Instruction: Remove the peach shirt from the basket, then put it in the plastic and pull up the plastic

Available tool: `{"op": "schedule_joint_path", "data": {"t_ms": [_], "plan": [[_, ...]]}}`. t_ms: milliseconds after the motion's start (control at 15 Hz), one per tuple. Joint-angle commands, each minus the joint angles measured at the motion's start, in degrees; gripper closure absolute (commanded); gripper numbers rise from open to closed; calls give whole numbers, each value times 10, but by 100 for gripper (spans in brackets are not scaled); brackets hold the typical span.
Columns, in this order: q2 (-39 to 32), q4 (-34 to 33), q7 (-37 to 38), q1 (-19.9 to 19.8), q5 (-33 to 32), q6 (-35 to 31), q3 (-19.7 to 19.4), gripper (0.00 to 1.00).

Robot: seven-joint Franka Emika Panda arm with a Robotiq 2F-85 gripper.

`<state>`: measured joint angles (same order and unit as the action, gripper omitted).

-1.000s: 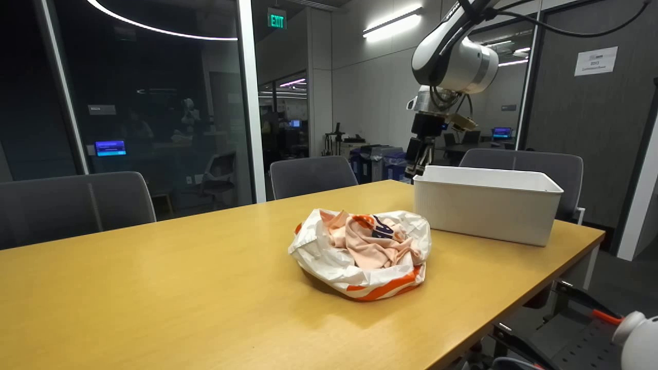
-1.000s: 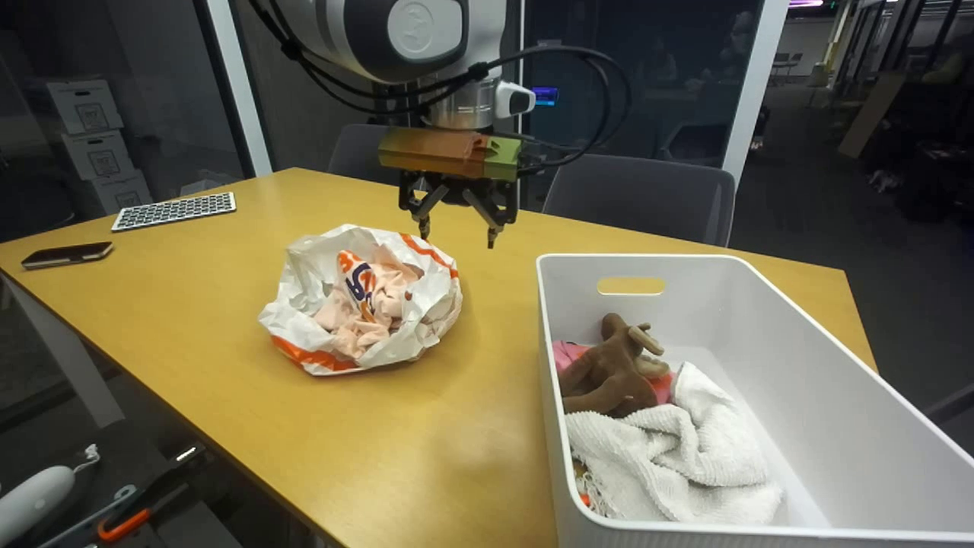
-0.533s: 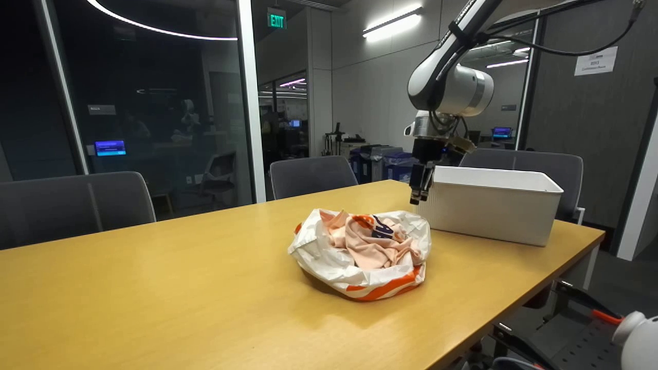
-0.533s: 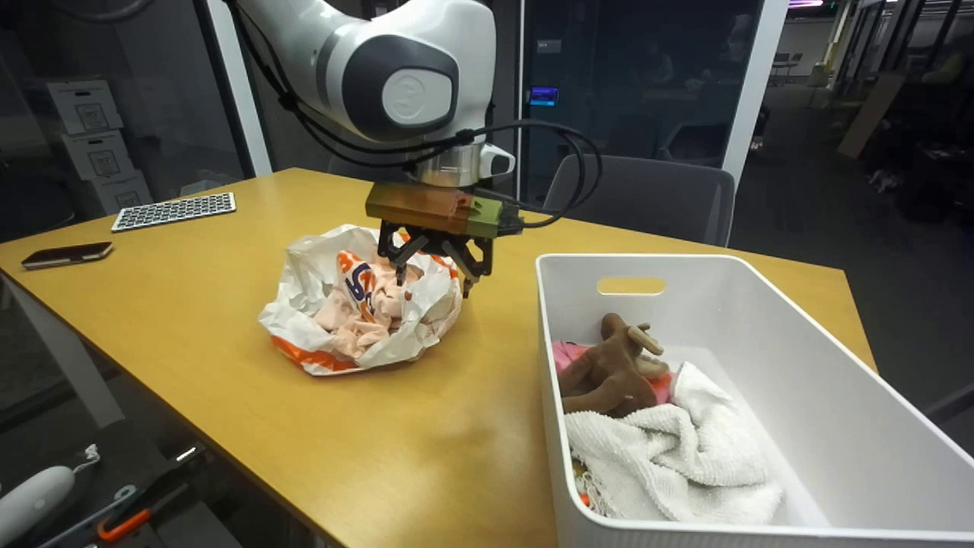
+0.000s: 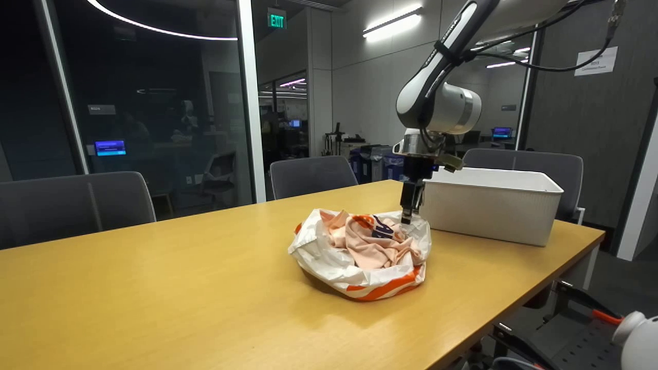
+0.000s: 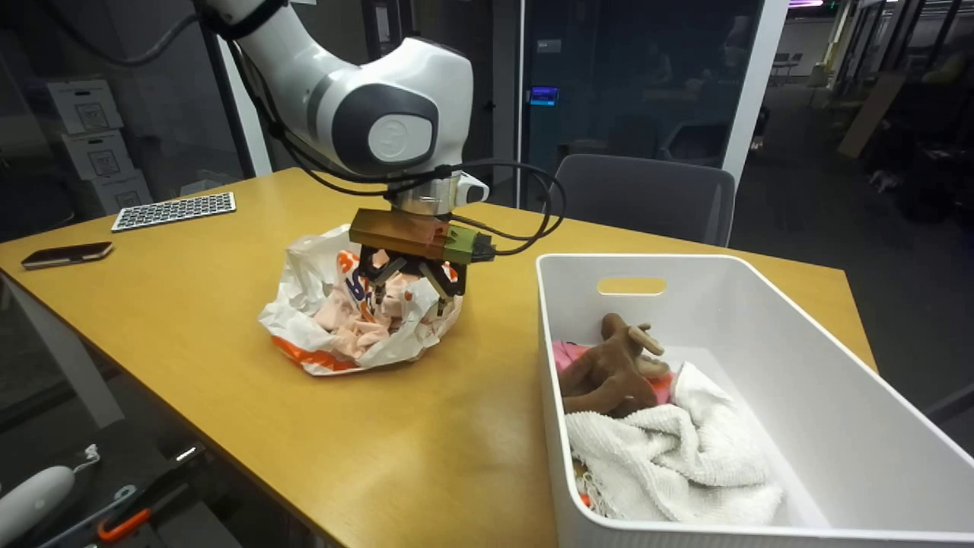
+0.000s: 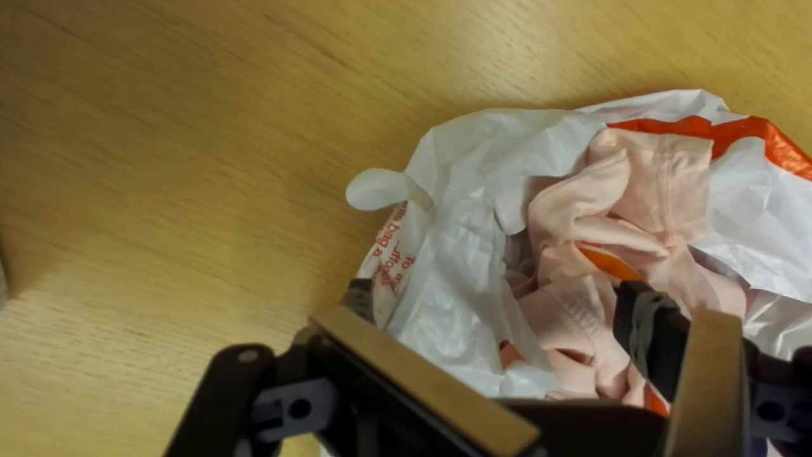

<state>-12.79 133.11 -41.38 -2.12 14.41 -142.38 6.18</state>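
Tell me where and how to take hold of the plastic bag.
Probably best: pinch the plastic bag by its rim on the side facing the white basket, coming straight down, one finger inside and one outside. The plastic there is a thin, loose wall beside the peach shirt, and the open gripper points down with its fingers spread across it.

The white Panda arm [image 6: 415, 68] has dark-grey joint trim [image 6: 353, 123], looping black cables [image 6: 487, 164], an amber-and-green wrist block [image 6: 415, 235], black fingers [image 5: 409, 199] and what may be lettering [image 5: 453, 26].
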Motion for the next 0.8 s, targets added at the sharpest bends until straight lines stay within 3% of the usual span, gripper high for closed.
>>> {"op": "schedule_joint_path", "data": {"t_ms": [0, 533, 733], "plan": [[-8, 4, -39, -9, 26, -46, 18, 32], [-10, 8, -70, -22, 50, -78, 34, 100], [-11, 8, -70, -25, 54, -81, 32, 100]]}}
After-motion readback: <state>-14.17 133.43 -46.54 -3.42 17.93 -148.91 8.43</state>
